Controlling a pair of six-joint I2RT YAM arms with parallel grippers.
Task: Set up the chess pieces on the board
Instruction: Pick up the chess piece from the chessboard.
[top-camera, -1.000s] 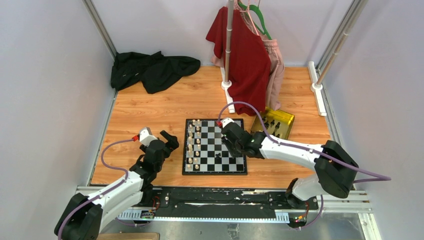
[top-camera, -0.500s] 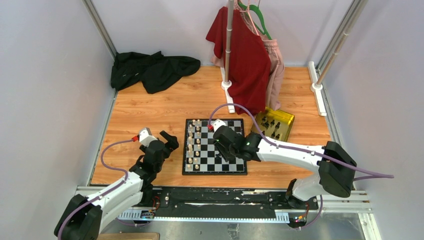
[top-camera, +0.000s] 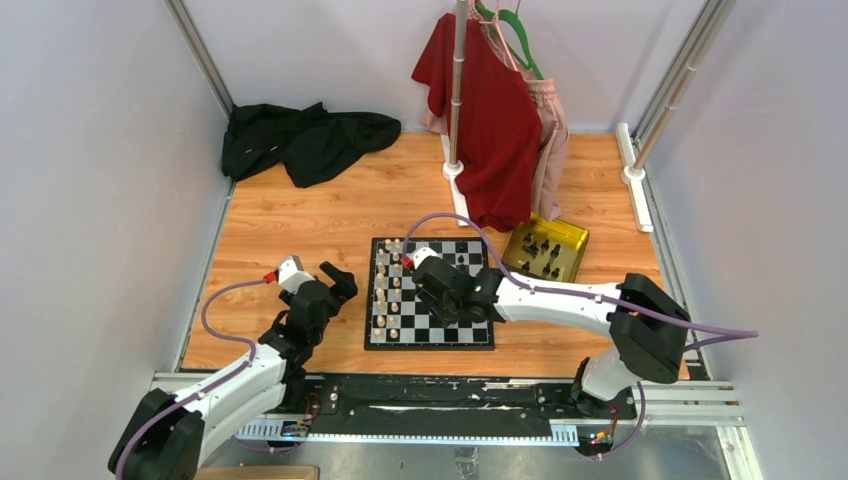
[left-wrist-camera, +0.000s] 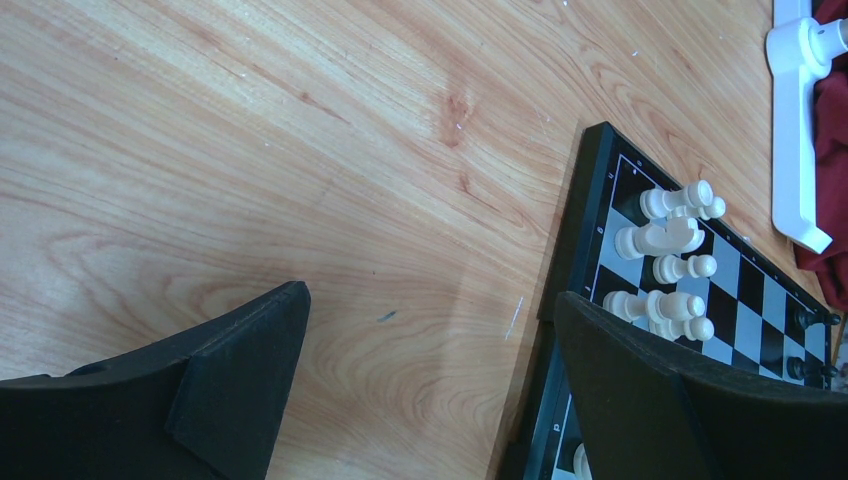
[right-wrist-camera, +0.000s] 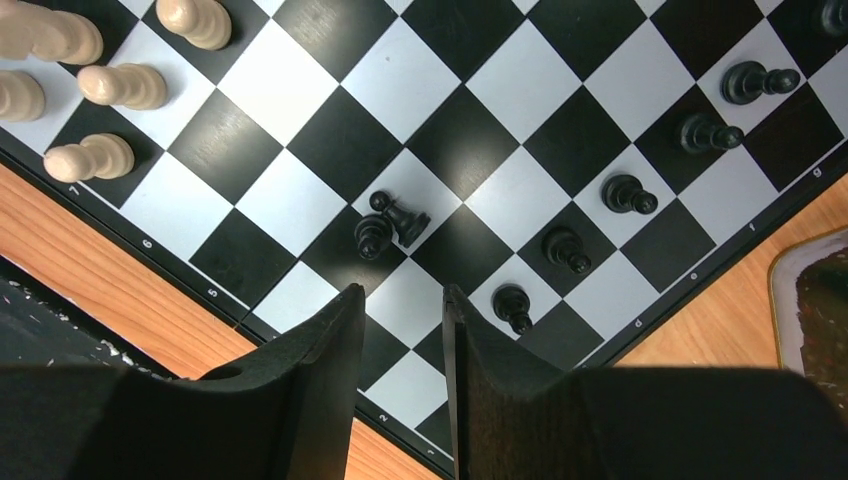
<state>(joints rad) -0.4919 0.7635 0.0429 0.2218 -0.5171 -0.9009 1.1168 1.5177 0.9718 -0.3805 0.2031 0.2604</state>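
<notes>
Apparently sorting the black side, with the right gripper (right-wrist-camera: 402, 300) narrowly parted and empty over the square black-and-white checkered board (right-wrist-camera: 470, 140), beside two tiny black turned pieces (right-wrist-camera: 390, 225) huddled mid-board, likely needing to drop and close on one, and the left gripper (left-wrist-camera: 430, 300) wide and empty off the board's edge.

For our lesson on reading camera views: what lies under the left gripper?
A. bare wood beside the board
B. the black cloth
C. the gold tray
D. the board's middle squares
A: in the left wrist view the open left gripper hangs over the wooden tabletop, with the board showing its black border just to one side.
</notes>
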